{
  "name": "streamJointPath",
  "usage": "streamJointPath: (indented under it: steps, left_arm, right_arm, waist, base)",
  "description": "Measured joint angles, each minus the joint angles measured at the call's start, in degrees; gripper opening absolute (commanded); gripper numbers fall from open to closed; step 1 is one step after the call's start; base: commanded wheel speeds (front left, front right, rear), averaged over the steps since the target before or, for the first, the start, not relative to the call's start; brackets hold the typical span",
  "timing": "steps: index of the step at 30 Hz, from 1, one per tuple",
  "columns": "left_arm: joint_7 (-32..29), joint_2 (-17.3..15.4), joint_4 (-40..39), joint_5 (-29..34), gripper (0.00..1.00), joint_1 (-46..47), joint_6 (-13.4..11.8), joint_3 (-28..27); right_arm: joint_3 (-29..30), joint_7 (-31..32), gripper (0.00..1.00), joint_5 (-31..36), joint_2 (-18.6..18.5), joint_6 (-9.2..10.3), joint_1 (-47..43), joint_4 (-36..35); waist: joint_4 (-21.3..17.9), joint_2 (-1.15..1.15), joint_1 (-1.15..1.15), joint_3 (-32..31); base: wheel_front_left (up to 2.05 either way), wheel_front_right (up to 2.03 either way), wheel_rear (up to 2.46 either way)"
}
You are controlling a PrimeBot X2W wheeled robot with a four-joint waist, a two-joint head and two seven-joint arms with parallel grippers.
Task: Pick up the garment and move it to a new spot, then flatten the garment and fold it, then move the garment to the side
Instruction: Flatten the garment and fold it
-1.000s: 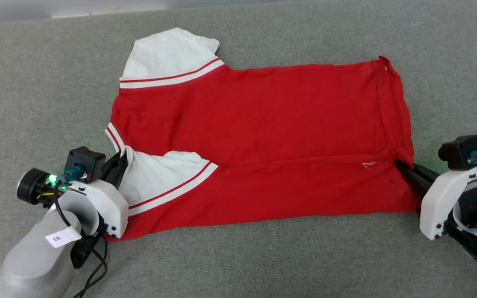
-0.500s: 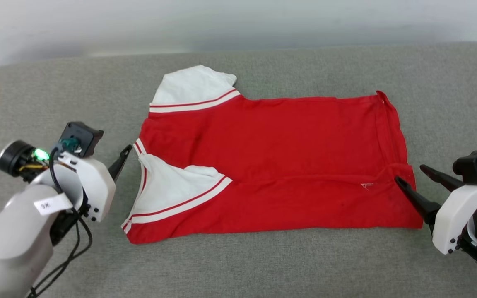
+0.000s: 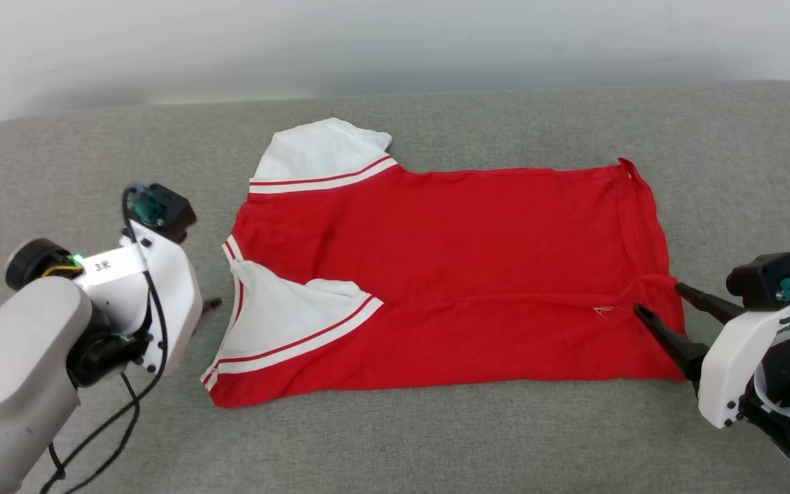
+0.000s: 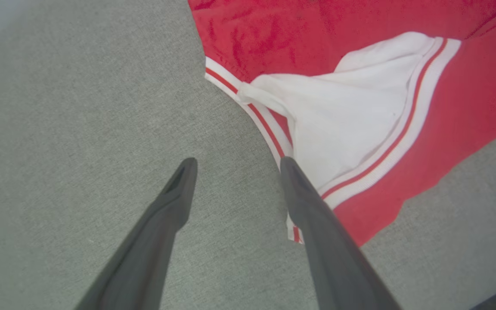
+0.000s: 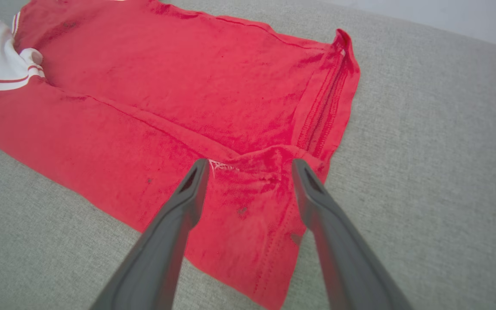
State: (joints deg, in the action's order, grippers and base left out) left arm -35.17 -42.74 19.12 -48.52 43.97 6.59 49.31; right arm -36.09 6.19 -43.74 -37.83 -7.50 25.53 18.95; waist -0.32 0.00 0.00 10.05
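The garment (image 3: 450, 261) is a red shirt with white, red-striped sleeves, lying flat on the grey cloth surface (image 3: 436, 439). Its near edge is folded over toward the middle, and its sleeves are at the left. My left gripper (image 4: 237, 162) is open and holds nothing. It hovers over bare grey cloth just left of the striped collar trim (image 4: 248, 107), and one dark fingertip (image 3: 213, 302) pokes out beside its white wrist. My right gripper (image 3: 662, 302) is open and holds nothing, with its fingers straddling the folded hem corner (image 5: 252, 189) at the garment's right end.
A pale wall (image 3: 395, 41) runs behind the surface's far edge. A black cable (image 3: 114, 425) hangs from my left forearm at the lower left. Bare grey cloth surrounds the garment on all sides.
Both grippers went from shut on the garment's near-side ends to open, let go and backed away a little. The folded flap stays down. The head camera tilted up, shifting the whole picture.
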Motion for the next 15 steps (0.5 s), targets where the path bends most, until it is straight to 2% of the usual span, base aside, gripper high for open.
streamJointPath:
  steps: [7, 15]
  left_arm:
    - [-8.7, -1.0, -0.8, -5.2, 1.00, -1.8, 0.3, 1.9]
    - [-11.0, -0.9, 1.7, -7.7, 1.00, -4.5, 0.3, 3.2]
  right_arm:
    - [0.6, 1.7, 1.00, 0.4, 0.4, 0.00, 0.0, -0.6]
    - [0.6, 2.9, 1.00, 0.5, 1.2, 0.00, 1.3, -1.0]
  waist:
    - [-1.5, 0.00, 0.00, 1.4]
    - [-3.2, 0.00, 0.00, 3.8]
  base:
    - [0.00, 0.00, 0.00]
    - [0.00, 0.00, 0.00]
